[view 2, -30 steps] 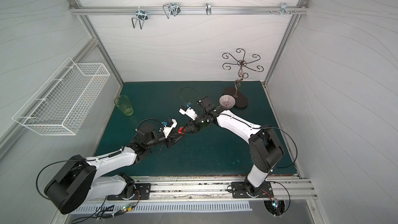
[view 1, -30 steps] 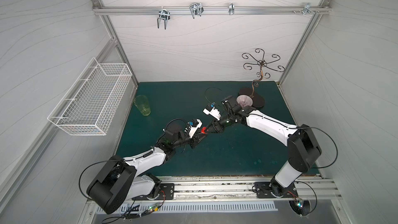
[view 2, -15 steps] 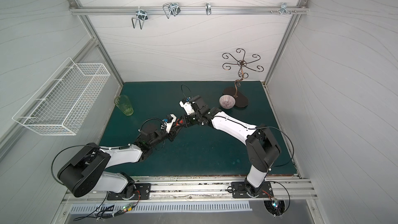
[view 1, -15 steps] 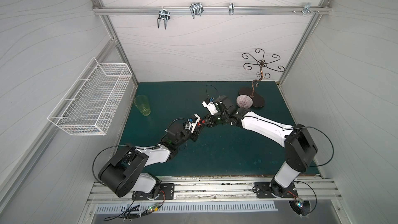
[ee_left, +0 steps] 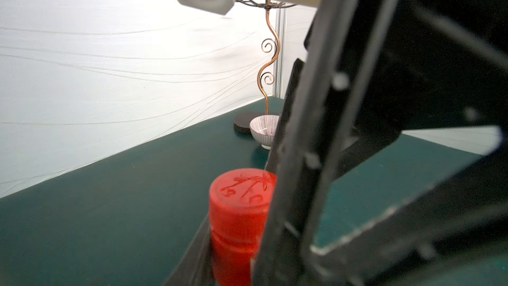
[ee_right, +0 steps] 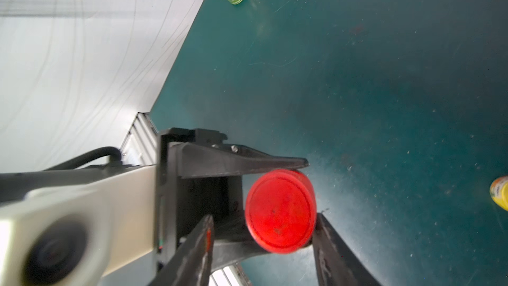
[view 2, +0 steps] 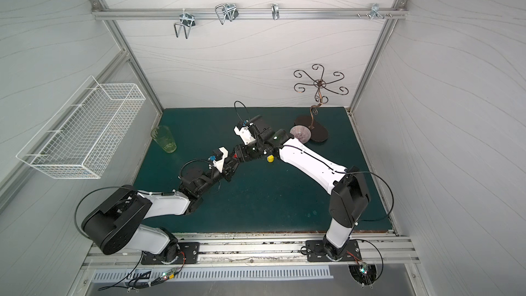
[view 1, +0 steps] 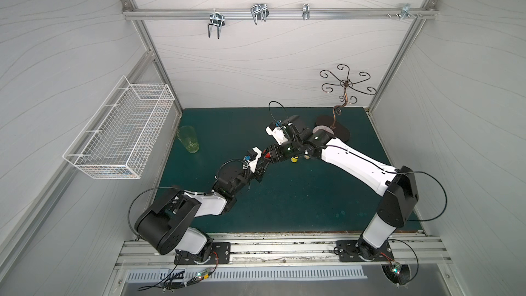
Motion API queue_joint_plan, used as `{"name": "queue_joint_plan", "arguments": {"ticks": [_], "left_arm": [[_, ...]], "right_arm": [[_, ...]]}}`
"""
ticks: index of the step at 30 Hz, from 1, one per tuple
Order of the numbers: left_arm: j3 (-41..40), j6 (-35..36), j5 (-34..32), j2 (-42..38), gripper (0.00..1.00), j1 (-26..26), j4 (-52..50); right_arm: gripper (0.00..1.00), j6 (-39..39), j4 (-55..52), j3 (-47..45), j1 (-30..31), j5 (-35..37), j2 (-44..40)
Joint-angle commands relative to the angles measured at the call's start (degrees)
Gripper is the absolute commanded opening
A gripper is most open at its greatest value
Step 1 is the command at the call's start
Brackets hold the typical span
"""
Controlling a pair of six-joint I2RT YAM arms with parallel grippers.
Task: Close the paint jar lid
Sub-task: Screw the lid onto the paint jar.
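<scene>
A small red paint jar (ee_left: pixel 237 240) with its red lid (ee_right: pixel 280 210) on top is held just above the green mat. My left gripper (ee_left: pixel 236 246) is shut on the jar's body from both sides. It shows as a red spot (view 1: pixel 266 155) between the two grippers in both top views. My right gripper (ee_right: pixel 264 217) hangs over the lid with its jaws parted. One finger (ee_right: pixel 327 240) is at the lid's rim and the other finger (ee_right: pixel 202 243) stands clear of it.
A yellow jar (view 1: pixel 294 160) stands on the mat (view 1: pixel 299 200) just under the right wrist. A green glass (view 1: pixel 188 139) is at the back left. A striped bowl (view 1: pixel 323 130) and a copper wire stand (view 1: pixel 341 103) are at the back right. A wire basket (view 1: pixel 119 129) hangs on the left wall.
Both grippers have moved a little toward the back with the jar. My right gripper's jaws, shut on the lid before, have now spread apart. The left grip is unchanged.
</scene>
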Motion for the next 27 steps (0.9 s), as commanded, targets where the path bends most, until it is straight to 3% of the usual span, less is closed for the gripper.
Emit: {"name": "queue_joint_plan", "arguments": {"ticks": [1, 10, 18, 24, 27], "left_arm": [[0.6, -1.9, -0.2, 3.5, 0.00, -0.1, 7.9], [0.4, -1.8, 0.8, 4.0, 0.00, -0.1, 7.8], [-0.5, -1.6, 3.4, 3.0, 0.00, -0.1, 6.5], [-0.9, -0.7, 4.9, 0.3, 0.00, -0.1, 2.3], [-0.9, -0.2, 5.3, -0.9, 0.00, -0.1, 0.3]], "right_arm": [[0.63, -2.6, -7.6, 2.7, -0.3, -9.0, -0.9], [0.76, -9.0, -12.7, 4.9, -6.1, -10.1, -3.7], [0.79, -34.8, -23.4, 12.2, -9.1, -11.7, 3.9], [0.77, -48.6, -26.9, 15.0, -8.3, -14.6, 9.5], [0.76, -51.6, -26.5, 15.2, -7.6, -14.0, 10.2]]}}
